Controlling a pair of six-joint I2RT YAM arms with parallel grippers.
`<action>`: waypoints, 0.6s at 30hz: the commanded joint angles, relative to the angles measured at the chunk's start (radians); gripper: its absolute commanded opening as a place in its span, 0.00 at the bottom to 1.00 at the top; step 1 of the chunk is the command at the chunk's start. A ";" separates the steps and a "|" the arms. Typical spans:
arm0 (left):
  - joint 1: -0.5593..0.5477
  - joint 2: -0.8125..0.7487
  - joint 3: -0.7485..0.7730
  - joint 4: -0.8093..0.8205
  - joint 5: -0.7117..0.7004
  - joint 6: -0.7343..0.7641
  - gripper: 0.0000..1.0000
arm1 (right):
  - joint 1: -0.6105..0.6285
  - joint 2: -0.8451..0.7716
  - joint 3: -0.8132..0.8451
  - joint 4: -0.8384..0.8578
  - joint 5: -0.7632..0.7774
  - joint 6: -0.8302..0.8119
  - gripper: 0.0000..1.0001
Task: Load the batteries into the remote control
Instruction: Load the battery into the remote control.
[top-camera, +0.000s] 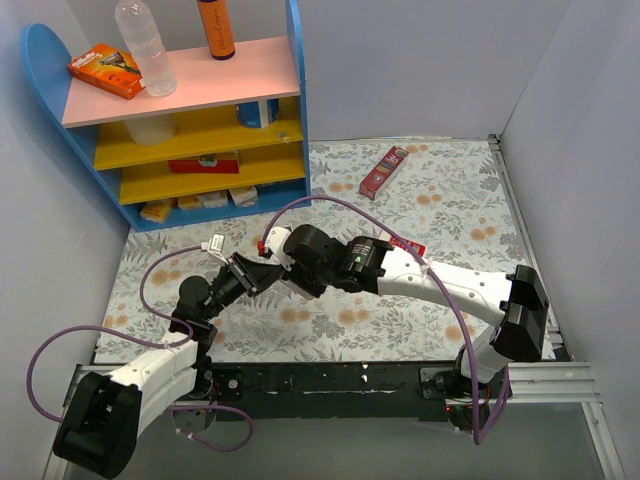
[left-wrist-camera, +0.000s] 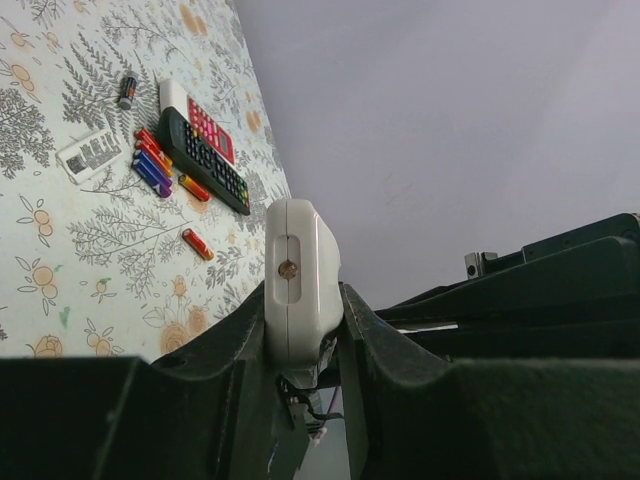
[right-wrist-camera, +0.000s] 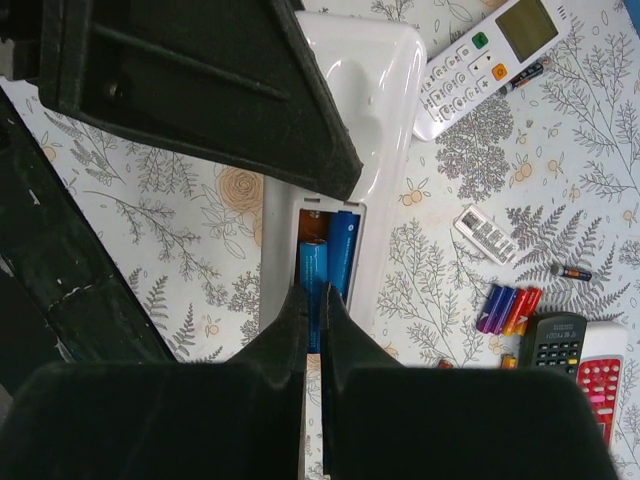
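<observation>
My left gripper (left-wrist-camera: 300, 335) is shut on a white remote control (left-wrist-camera: 298, 285) and holds it off the table by its sides. In the right wrist view this remote (right-wrist-camera: 385, 110) lies back up, its button face hidden. Its open compartment holds two blue batteries (right-wrist-camera: 343, 250) side by side. My right gripper (right-wrist-camera: 313, 300) is shut, with its tips on the left blue battery (right-wrist-camera: 312, 275). A slim white remote with a screen (right-wrist-camera: 490, 50) lies on the table. Spare batteries (right-wrist-camera: 508, 310) lie in a row there. The grippers meet at mid-table, left gripper (top-camera: 245, 272) and right gripper (top-camera: 280, 265).
A white battery cover (right-wrist-camera: 487, 235), a dark battery (right-wrist-camera: 572, 271), a black remote (right-wrist-camera: 553, 345) and a red-and-white remote (right-wrist-camera: 600, 385) lie on the flowered mat. A blue shelf unit (top-camera: 180, 110) stands at the back left. A red box (top-camera: 385, 170) lies behind.
</observation>
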 joint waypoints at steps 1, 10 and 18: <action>-0.009 -0.001 -0.015 0.072 0.000 -0.037 0.00 | -0.007 0.016 0.055 -0.007 -0.013 0.007 0.01; -0.018 0.001 -0.038 0.110 -0.009 -0.089 0.00 | -0.006 0.043 0.090 -0.030 -0.029 -0.004 0.03; -0.020 0.008 -0.058 0.135 -0.025 -0.125 0.00 | -0.007 0.066 0.119 -0.073 -0.040 -0.008 0.09</action>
